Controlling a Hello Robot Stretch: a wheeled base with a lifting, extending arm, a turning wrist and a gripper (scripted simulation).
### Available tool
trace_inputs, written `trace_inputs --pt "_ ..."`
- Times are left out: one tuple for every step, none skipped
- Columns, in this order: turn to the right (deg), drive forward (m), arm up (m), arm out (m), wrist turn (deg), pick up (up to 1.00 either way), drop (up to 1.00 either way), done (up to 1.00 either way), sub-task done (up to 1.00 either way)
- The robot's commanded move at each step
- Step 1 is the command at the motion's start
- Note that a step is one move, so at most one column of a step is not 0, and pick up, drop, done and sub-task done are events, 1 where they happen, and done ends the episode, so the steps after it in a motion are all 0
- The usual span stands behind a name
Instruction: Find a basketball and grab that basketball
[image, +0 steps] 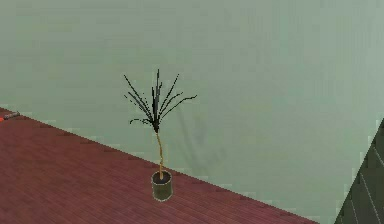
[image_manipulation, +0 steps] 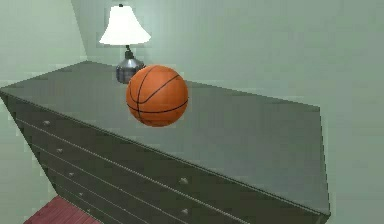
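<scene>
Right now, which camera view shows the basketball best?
The arm side view: the basketball sits whole and unobstructed on the dresser top, near a white-shaded lamp. The forward view takes in a potted plant, red floor and a pale wall instead.

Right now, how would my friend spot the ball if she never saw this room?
Look for the long grey-green dresser with rows of drawers. On its top, beside a white-shaded lamp, sits the basketball. It is the only round orange thing, with black lines.
</scene>
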Motion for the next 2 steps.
trace_inputs --pt "0.0 0.0 0.38 0.0 0.0 0.0 0.0 0.0 0.0" --pt "0.0 0.0 0.0 0.3 0.0 0.0 0.0 0.0 0.0"
